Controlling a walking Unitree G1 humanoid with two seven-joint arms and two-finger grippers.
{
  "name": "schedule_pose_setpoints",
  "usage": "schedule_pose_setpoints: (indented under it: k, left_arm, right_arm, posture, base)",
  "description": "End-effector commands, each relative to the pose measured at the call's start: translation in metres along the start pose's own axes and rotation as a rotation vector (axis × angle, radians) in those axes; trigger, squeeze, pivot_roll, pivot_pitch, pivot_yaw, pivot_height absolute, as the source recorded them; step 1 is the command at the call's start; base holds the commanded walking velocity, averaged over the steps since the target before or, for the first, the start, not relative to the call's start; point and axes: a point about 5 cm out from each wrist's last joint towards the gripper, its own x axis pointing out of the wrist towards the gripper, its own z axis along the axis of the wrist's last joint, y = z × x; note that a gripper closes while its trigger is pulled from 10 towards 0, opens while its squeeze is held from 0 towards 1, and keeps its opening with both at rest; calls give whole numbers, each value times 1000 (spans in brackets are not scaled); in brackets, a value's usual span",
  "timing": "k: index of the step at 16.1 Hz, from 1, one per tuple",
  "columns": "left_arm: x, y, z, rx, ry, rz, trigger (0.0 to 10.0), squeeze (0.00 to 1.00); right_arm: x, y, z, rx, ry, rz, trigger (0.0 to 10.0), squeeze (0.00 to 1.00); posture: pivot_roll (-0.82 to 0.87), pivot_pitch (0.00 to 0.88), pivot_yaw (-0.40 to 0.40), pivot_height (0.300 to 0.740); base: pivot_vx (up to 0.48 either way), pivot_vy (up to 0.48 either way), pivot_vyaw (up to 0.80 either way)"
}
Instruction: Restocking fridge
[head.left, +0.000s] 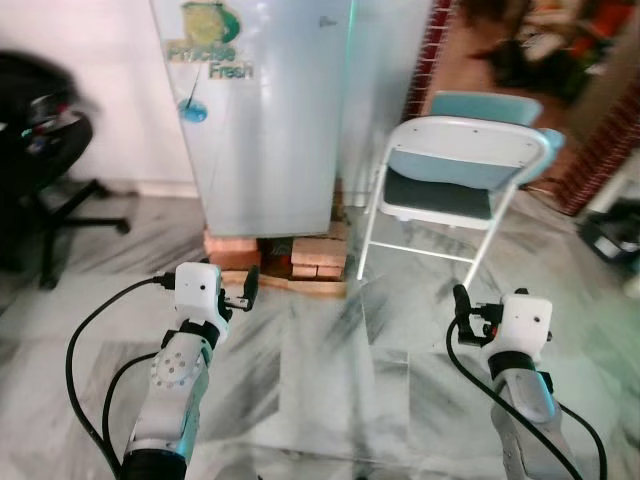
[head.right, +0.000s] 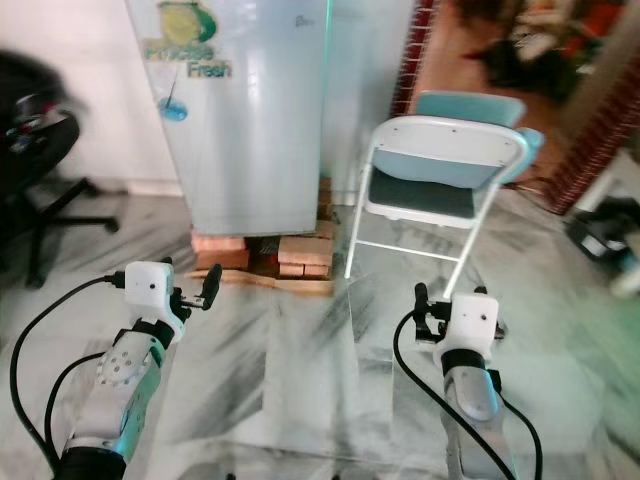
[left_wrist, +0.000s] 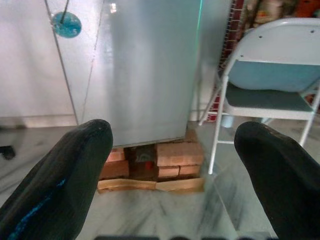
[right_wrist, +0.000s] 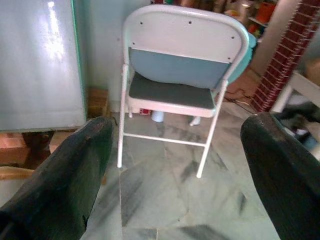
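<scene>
- Fridge (head.left: 270, 110) is straight ahead of me, door shut, standing tall with its long axis vertical and its front facing my camera. Smooth glossy silver-grey skin with soft reflections, and a green and yellow sticker (head.left: 208, 40) near the top that seems to read "Fresh", though it's a bit blurry.
- It's propped up off the floor on a stack of reddish bricks (head.left: 318, 256) with a couple of pale wooden planks (left_wrist: 150, 185) lying flat along the front of them.
- Just to the right of it I've got a folding chair (head.left: 455, 185): white tubular metal frame, light blue backrest, dark padded seat, rounded top. It faces away from me, a bit angled.
- Floor (head.left: 330, 400) is polished grey-white marble with dark veining, pretty shiny.
- Off on the far left there's a black office chair (head.left: 40, 150) on a star base, blurred.
- Red brick wall (head.left: 430, 50) runs back behind the folding chair.
- My left gripper (head.left: 242, 290) is held out low in front of the bricks, fingers (left_wrist: 65, 175) spread wide with nothing between them.
- My right gripper (head.left: 468, 312) is held out in front of the folding chair, well short of it, also gaping wide and empty; fingers (right_wrist: 65, 170) are chunky matte black.
- Black cables (head.left: 85, 350) loop off both silver forearms.
</scene>
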Motion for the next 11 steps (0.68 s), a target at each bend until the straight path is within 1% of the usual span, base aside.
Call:
schedule_pose_setpoints:
  k: [1,11]
  left_arm:
    - [0,4,2,-6,-2,6,10000,0]
    - [2,6,3,15,-5,12,10000,0]
  right_arm:
    - [1,4,3,-1,-10,14,10000,0]
    - [3,5,3,0,-10,16,10000,0]
  posture:
    - [34,46,-30,740]
    - [31,54,-26,740]
  base:
    - [0,480,-800]
    - [0,480,-800]
